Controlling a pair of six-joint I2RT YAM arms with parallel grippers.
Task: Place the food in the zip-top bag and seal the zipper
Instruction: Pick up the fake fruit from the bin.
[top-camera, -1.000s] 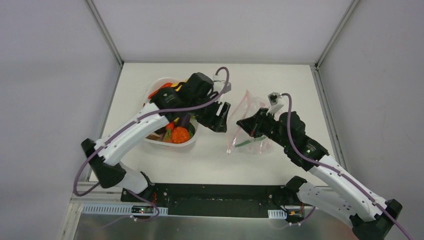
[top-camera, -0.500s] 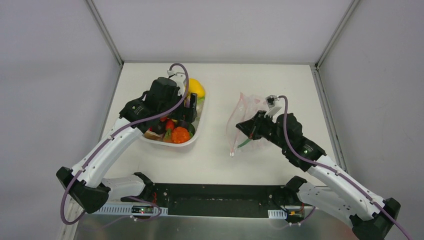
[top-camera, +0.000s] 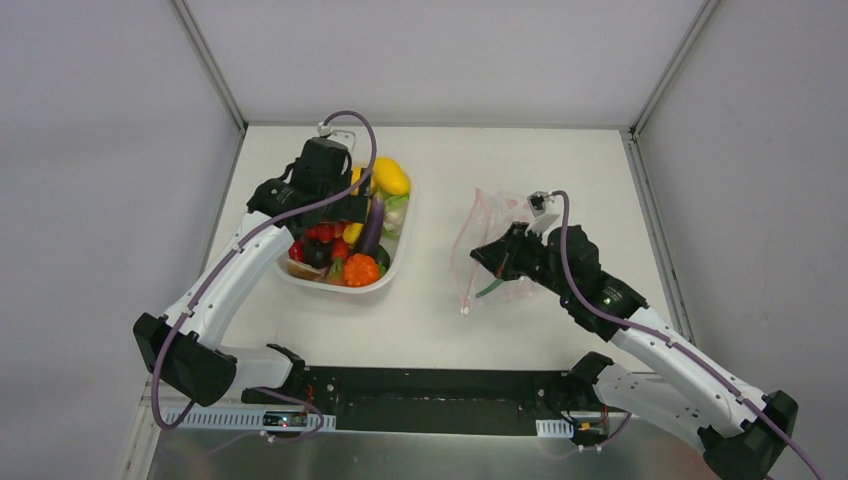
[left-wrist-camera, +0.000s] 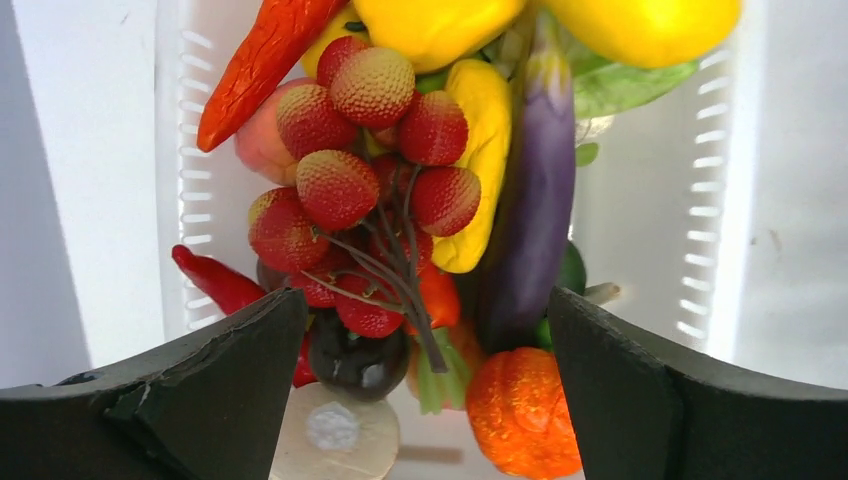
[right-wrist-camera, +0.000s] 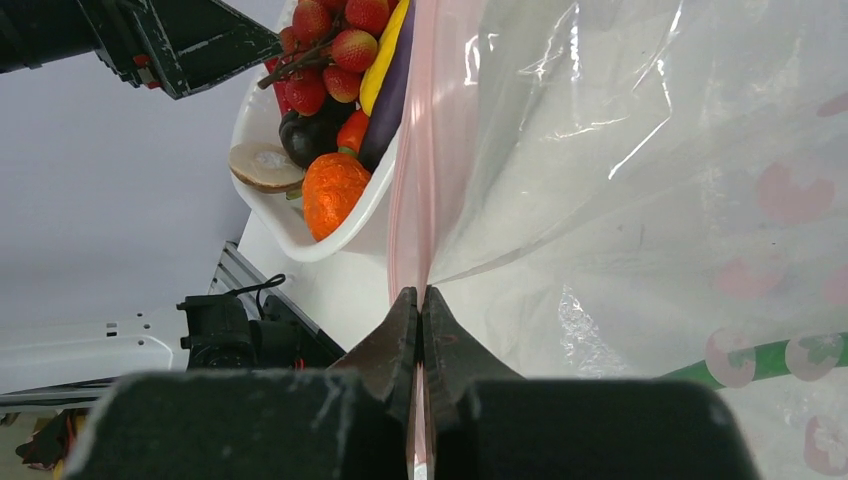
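The food lies heaped in a white tub (top-camera: 397, 272): a red lychee bunch (left-wrist-camera: 370, 170), a purple eggplant (left-wrist-camera: 535, 200), an orange pumpkin (left-wrist-camera: 522, 410), yellow pieces (top-camera: 390, 177) and red chillies. My left gripper (top-camera: 340, 205) hangs open and empty over the tub, its fingers either side of the heap in the left wrist view (left-wrist-camera: 425, 390). The clear zip-top bag (top-camera: 500, 250) stands right of the tub, with a green item inside. My right gripper (top-camera: 485, 250) is shut on its pink zipper strip (right-wrist-camera: 412, 180).
The white tub's slotted walls (left-wrist-camera: 705, 200) flank the food. A pale round slice (left-wrist-camera: 335, 435) lies at the tub's near end. Grey walls and metal posts enclose the white table. The arm bases sit on a black rail at the near edge.
My left arm swung left from beside the bag to over the tub, and its gripper now hangs above the food. My right gripper kept hold of the bag and lowered its mouth edge slightly.
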